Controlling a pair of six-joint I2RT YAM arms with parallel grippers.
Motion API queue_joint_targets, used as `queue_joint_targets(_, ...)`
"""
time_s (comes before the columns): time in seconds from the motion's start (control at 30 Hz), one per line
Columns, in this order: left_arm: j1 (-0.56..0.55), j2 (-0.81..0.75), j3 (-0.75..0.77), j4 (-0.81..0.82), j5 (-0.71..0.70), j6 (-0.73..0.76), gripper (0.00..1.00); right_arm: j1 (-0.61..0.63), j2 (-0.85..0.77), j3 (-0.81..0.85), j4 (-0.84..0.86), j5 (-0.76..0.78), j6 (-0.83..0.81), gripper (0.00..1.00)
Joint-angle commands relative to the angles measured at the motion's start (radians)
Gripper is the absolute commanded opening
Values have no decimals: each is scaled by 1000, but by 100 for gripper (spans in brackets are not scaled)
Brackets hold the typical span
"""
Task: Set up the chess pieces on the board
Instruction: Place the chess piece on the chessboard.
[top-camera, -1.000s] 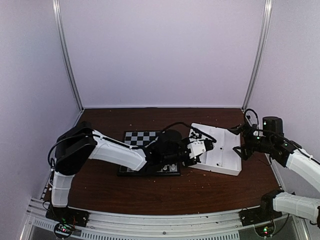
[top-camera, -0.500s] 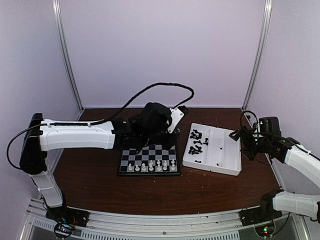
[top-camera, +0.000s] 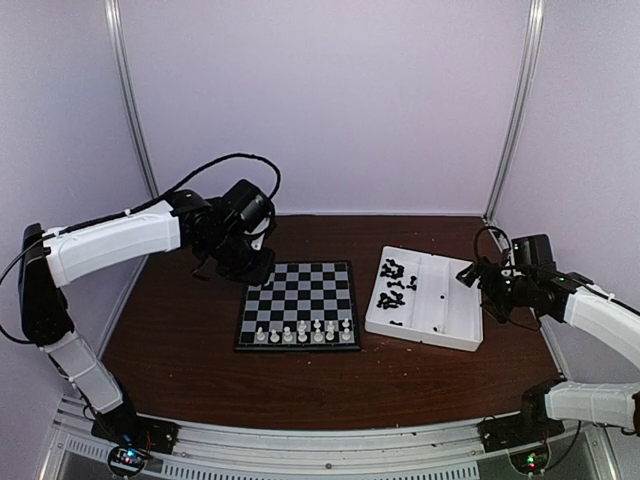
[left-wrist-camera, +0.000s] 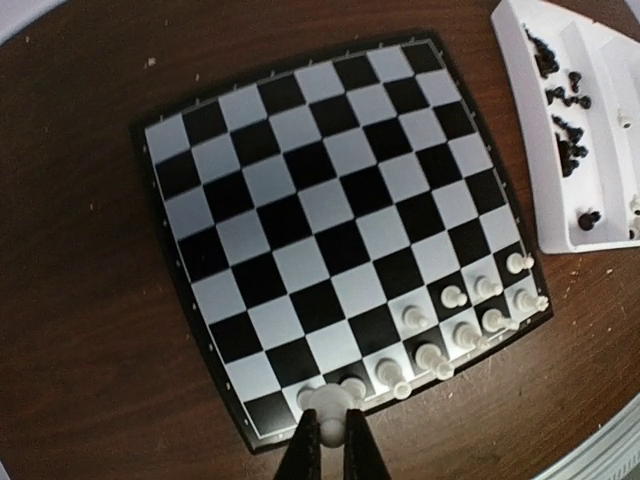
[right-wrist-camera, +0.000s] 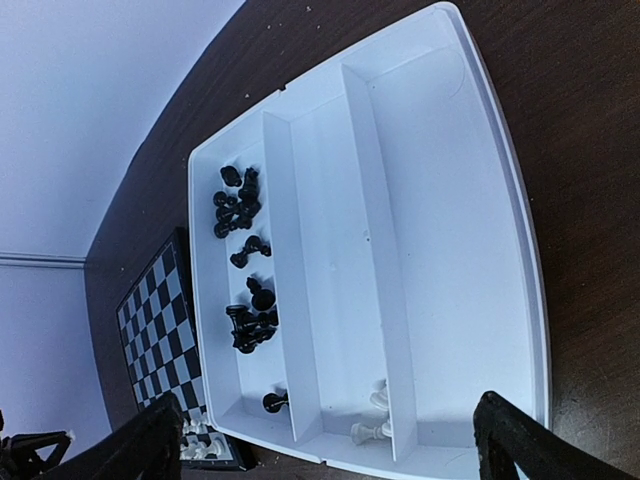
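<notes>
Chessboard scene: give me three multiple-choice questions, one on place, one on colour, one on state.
1. Where do the black pieces lie? A on the board, B in the tray, C on bare table.
2. What colour are the pieces standing on the board? A white, B black, C both.
3. The right claw is: A shut on a pawn, B open, C shut empty.
B: they fill the tray compartment nearest the board. A: only white pieces line its near rows. B: its fingers stand wide apart.
</notes>
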Motion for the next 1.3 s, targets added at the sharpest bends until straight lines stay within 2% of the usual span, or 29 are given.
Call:
queue_joint_targets(0.0, 6, 45, 41, -147, 153, -41, 0, -6, -8, 12, 1, 27, -15, 100)
queue_joint_targets(0.37, 9, 181, 114, -150, 154, -27, 0, -8, -23, 0, -3, 33, -12, 100)
queue_joint_targets(0.63, 8, 273, 110, -29, 175, -12, 0, -8, -20, -6, 4, 29, -11, 100)
queue_joint_targets(1.27, 8, 371, 63, 60, 212, -28, 0, -9, -16, -21, 14, 17, -7, 100)
